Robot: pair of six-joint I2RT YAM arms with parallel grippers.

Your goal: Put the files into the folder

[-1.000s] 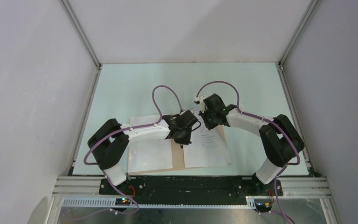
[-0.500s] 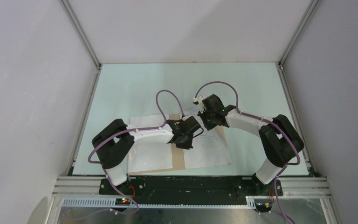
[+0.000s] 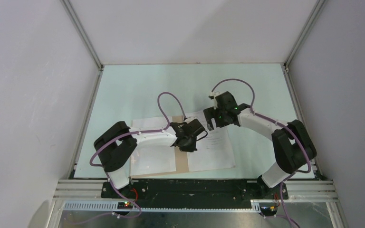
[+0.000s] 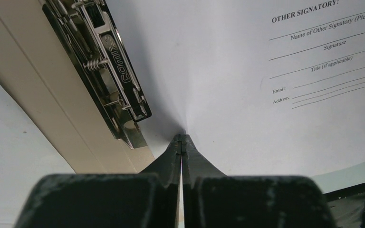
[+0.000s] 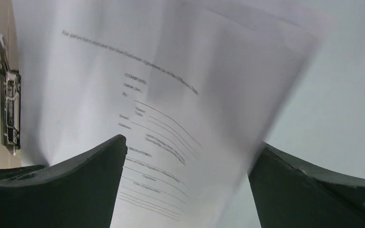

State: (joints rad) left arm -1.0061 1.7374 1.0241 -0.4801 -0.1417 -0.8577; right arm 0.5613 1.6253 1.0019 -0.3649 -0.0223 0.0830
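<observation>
The tan folder [image 3: 181, 164] lies open near the table's front edge, with its metal spine clip [image 4: 109, 71] beside my left fingers. White files cover both leaves: a blank-looking sheet [image 3: 152, 159] on the left and a printed signature sheet [image 3: 216, 147] on the right. My left gripper [image 3: 188, 142] is shut, its tips [image 4: 183, 140] pinching a raised ridge of the printed sheet [image 4: 275, 95] next to the clip. My right gripper [image 3: 210, 124] hovers over that sheet's far end. Its jaws [image 5: 190, 142] stand wide open, and the sheet [image 5: 171, 95] below them is blurred.
The pale green table mat [image 3: 138, 90] stretches behind the folder. Grey enclosure walls with aluminium rails [image 3: 83, 35] close in both sides and the back. Purple cables loop above each wrist. The arm bases and a black bar [image 3: 190, 187] run along the near edge.
My right gripper has opened, let go of the printed sheet and pulled back to the right. My left gripper came down and closed on the sheet by the clip.
</observation>
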